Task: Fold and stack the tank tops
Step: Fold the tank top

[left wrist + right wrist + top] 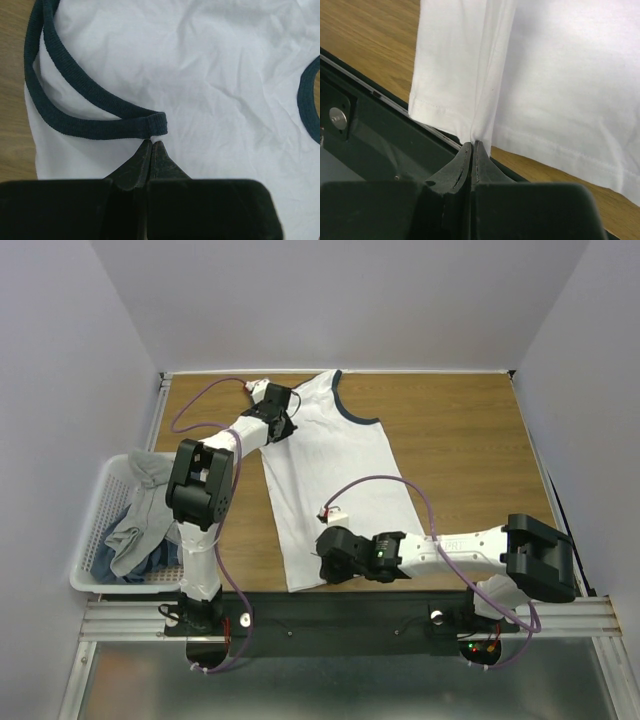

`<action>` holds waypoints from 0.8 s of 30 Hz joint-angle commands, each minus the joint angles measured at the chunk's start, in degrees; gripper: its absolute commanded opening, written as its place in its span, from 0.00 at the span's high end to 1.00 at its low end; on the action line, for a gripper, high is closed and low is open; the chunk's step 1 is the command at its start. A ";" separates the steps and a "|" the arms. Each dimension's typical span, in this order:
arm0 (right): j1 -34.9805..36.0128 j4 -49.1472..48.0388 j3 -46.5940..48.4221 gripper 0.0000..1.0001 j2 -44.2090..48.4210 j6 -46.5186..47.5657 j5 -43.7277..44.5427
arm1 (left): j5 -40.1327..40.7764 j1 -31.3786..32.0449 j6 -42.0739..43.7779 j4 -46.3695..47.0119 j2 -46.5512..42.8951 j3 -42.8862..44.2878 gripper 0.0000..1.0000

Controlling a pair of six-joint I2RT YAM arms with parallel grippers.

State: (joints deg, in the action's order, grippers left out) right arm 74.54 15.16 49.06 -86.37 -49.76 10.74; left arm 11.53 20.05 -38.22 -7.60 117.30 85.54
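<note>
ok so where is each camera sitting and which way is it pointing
top external: above and behind the arm bases, looking down on the brown wooden table, the white navy-trimmed tank top and both arms.
left wrist: behind the left gripper, facing the navy armhole trim; its shut fingers show.
right wrist: behind the right gripper, facing the white hem at the table's near edge; its shut fingers show.
shared: all three see that tank top.

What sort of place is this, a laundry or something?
Probably a robotics test booth: plain white panel walls box in a wood-grain table, and two black-and-white robot arms bolted to a metal rail pinch a white navy-trimmed tank top.
</note>
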 commanded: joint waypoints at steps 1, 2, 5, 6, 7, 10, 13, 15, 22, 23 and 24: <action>0.08 -1.89 -0.89 1.00 0.59 -1.39 1.65 | 2.18 0.34 -0.45 1.44 0.30 2.71 1.00; 0.08 -1.89 -1.07 1.00 0.67 -1.40 1.91 | 2.18 0.42 -0.37 1.44 0.39 2.71 1.00; 0.08 -1.97 -1.42 1.00 0.41 -1.66 2.26 | 2.09 0.69 -0.28 1.71 0.57 2.62 1.00; 0.08 -1.97 -1.60 0.99 0.41 -1.66 2.53 | 1.92 0.78 -0.11 1.71 0.65 2.70 1.00; 0.08 -1.89 -1.60 0.97 0.32 -1.83 2.53 | 1.83 0.78 0.07 1.71 0.48 2.71 0.94; 0.08 -1.89 -1.95 0.82 1.02 -2.19 3.40 | 1.65 0.86 0.60 2.58 -0.13 2.00 0.75; 0.08 -1.54 -2.21 0.58 3.65 -2.10 5.16 | 0.52 0.86 1.91 4.95 -2.76 1.12 0.55; 0.16 -0.75 -2.04 0.51 5.24 -2.10 6.56 | -0.28 0.86 2.70 5.31 -3.65 1.38 0.51; -6.83 7.86 -0.19 0.50 12.00 0.09 13.78 | -3.70 1.04 2.97 5.31 -7.25 1.48 0.51; -9.22 7.78 -0.36 0.50 12.80 1.14 13.34 | -3.88 1.21 2.89 5.48 -8.21 1.04 0.51; -14.63 7.87 -0.45 0.50 13.33 3.85 11.77 | -3.80 1.56 2.88 5.75 -8.83 -0.01 0.50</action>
State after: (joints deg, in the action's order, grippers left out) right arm 70.57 20.32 47.09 -76.09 -50.46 19.79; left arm 8.58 20.93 -36.16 -5.10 115.52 85.54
